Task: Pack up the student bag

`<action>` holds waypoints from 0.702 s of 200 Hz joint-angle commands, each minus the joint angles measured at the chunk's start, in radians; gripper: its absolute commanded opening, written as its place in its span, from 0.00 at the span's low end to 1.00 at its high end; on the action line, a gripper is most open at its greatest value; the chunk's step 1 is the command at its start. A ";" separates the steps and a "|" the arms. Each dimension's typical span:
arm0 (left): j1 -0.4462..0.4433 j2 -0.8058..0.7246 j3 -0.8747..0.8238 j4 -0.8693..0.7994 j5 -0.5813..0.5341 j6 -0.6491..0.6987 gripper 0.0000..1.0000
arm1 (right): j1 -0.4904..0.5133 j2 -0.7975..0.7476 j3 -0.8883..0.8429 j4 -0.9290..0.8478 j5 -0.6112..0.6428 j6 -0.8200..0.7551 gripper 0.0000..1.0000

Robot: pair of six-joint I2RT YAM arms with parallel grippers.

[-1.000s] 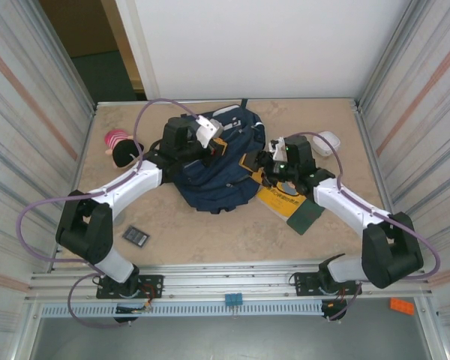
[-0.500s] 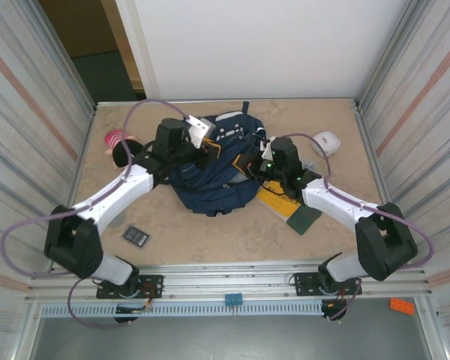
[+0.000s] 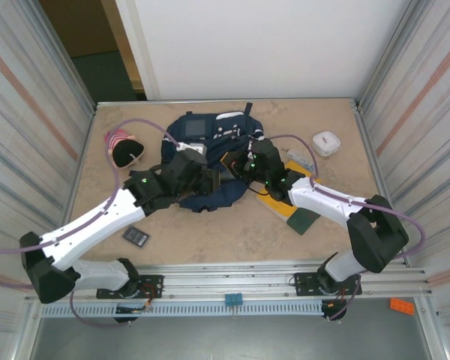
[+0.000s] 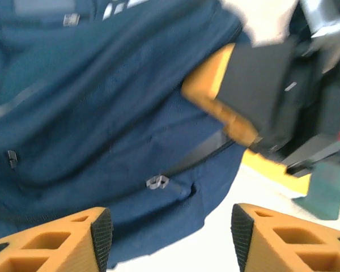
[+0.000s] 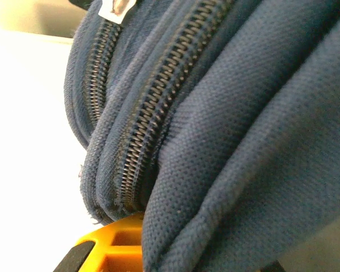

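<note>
Now, step in hand: you're opening the student bag (image 3: 210,154) so things can go in; by my reading nothing is packed yet.
Bag's place: middle of the table (image 3: 195,234), nearer the far edge than the near one.
Bag's lie: flat and rumpled, with the white-patched top toward the far edge and the bottom toward the near edge. Its long axis runs far edge to near edge.
Right gripper (image 3: 237,163): pressed together, seemingly pinching a fold of fabric beside the zip on the bag's right side.
Left gripper (image 4: 167,226): spread, nothing between the fingers, hovering at the bag's near-left part.
Waiting: yellow book (image 3: 274,196) and dark green pad (image 3: 304,218), just right of the bag.
Next move: you'd want the right-hand fold lifted so the mouth gapes, and the left brought onto the opposite lip.
</note>
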State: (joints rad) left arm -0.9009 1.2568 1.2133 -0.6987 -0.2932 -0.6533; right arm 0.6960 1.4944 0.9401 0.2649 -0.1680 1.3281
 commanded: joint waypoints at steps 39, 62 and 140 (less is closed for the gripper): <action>-0.035 0.094 0.019 -0.140 -0.088 -0.340 0.55 | 0.028 -0.006 0.074 0.074 0.055 -0.013 0.00; -0.035 0.098 0.000 -0.071 -0.100 -0.346 0.54 | 0.034 -0.011 0.082 0.066 0.051 -0.023 0.00; -0.035 0.195 0.018 -0.010 -0.131 -0.407 0.48 | 0.045 -0.014 0.112 0.051 0.038 -0.027 0.00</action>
State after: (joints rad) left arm -0.9314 1.4273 1.2041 -0.6987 -0.3691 -1.0100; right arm 0.7280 1.5021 0.9894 0.2501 -0.1459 1.3270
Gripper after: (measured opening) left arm 0.483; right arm 0.067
